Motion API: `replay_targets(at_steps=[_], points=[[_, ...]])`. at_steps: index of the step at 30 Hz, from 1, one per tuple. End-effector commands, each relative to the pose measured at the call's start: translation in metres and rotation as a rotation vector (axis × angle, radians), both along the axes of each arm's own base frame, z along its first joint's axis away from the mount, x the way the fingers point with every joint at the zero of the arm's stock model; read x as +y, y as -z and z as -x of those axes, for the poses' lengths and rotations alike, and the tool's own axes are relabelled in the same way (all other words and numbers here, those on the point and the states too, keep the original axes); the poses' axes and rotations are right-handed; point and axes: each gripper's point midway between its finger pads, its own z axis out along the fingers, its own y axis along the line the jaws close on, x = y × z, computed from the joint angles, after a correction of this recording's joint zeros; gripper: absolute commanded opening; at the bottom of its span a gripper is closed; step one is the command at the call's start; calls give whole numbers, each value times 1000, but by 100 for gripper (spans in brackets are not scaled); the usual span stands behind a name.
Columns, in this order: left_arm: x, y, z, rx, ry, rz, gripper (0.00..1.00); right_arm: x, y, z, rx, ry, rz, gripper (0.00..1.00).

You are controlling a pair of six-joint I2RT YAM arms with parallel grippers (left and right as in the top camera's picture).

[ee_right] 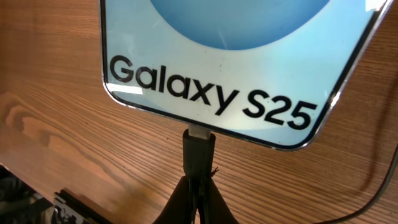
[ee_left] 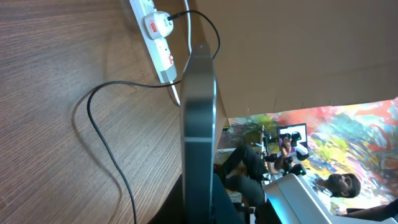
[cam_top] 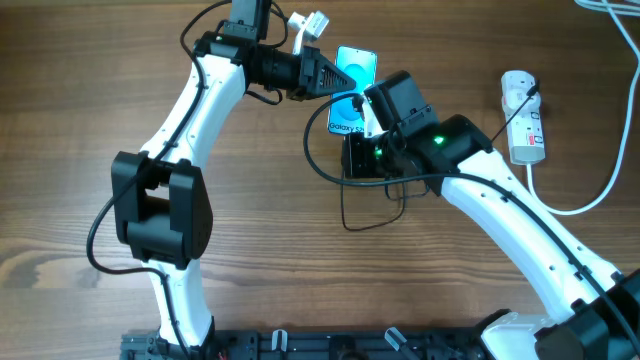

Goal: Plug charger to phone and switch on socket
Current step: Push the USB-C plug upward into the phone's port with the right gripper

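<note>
The first part of the task looks nearly done, the second part not begun.

The left arm reaches far forward over the table (cam_top: pixel 80 120), with its wrist bent inward. The left gripper (cam_top: pixel 335 82) is pressed together on the phone (cam_top: pixel 358 66) and grips it front to back near its upper end. In the left wrist view the phone (ee_left: pixel 199 124) rises straight ahead of this gripper and is seen edge-on, but the fingers themselves hardly show there.

The right arm comes in from the other side, and its wrist is turned toward the lower end of the phone. The right gripper (ee_right: pixel 198 183) has its jaws closed and pinches the charger (ee_right: pixel 199 149) by the dark body of the connector. Directly ahead of its fingertips, the metal tip meets the port in the phone's end, below the printed text. It seems inserted or almost inserted; I cannot tell if it is fully seated. The black cable hangs in a loose loop behind this gripper, on the wood.

The socket (cam_top: pixel 527 125) lies well apart from the right gripper, on its outer side, with a plug already sitting in it. From the left gripper, the socket (ee_left: pixel 163 50) is far ahead, beyond the phone. No gripper is near it, so I judge that the switch is not yet pressed. The pictures do not show whether it is on or off.

What is left, I think: push the connector home if needed, release, and press the switch.
</note>
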Motion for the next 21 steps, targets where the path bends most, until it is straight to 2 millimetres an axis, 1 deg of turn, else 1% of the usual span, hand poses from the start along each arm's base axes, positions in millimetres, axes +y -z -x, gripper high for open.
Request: replay_targets(at_steps=[1,15,21], points=[[1,-28,9,-59,29,55,4,1,-3,-7,-28,-1,8,4],[1,-25,9,-78,30,41,4,3,-4,-9,-38,0,2,5],[1,-23,9,-74,25,28,4,0,-4,-11,-39,7,3,4]])
